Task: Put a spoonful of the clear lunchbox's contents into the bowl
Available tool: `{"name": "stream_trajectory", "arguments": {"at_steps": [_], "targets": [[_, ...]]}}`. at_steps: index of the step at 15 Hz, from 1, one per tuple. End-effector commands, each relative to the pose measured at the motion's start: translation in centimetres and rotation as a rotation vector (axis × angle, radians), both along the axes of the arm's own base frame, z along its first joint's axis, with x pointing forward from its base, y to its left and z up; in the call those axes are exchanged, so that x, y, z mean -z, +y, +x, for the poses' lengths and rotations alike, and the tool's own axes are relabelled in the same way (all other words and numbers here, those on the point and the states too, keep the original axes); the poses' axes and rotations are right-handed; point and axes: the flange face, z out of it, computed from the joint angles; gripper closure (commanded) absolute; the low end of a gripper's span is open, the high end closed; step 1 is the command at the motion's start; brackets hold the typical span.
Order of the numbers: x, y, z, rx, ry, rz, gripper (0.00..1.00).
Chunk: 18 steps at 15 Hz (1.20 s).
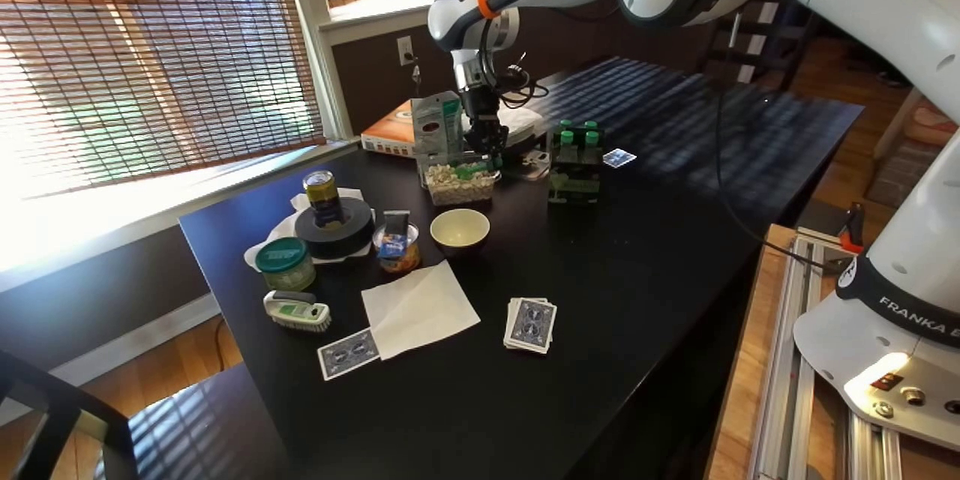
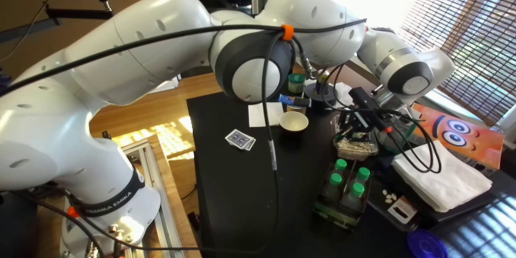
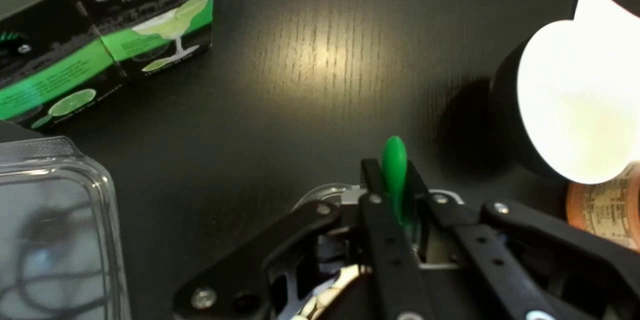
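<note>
One green spoon [image 3: 395,157], pinched between my jaws, and they press it from both sides! My gripper [image 3: 391,175] hangs over the clear lunchbox [image 1: 462,195], green showing among the pale contents [image 1: 442,177] in an exterior view; whether the spoon's head is buried or on top, I can't tell. And there's the bowl [image 1: 459,229], near the lunchbox but apart, in both exterior views. Near the lunchbox too: the black carton [image 2: 334,214], holding four green-capped bottles [image 2: 352,200]!
</note>
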Motion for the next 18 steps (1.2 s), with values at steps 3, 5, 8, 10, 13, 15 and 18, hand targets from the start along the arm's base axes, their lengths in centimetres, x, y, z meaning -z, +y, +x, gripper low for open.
{"name": "stream_trajectory", "arguments": {"at_steps": [3,5,8,10,13,15,18], "targets": [[1.0,3.2,-2.0,-0.106,0.173,0.092,0.97],[1.3,4.1,-2.6,-0.083,0.225,0.130,0.97],[1.9,4.8,-2.6,-0.011,0.245,0.151,0.97],[2.3,5.1,-2.2,0.053,0.228,0.150,0.97],[3.0,5.6,-1.3,0.150,0.191,0.157,0.97],[3.5,5.8,-0.9,0.211,0.175,0.171,0.97],[4.1,5.8,-0.5,0.289,0.170,0.194,0.97]]}}
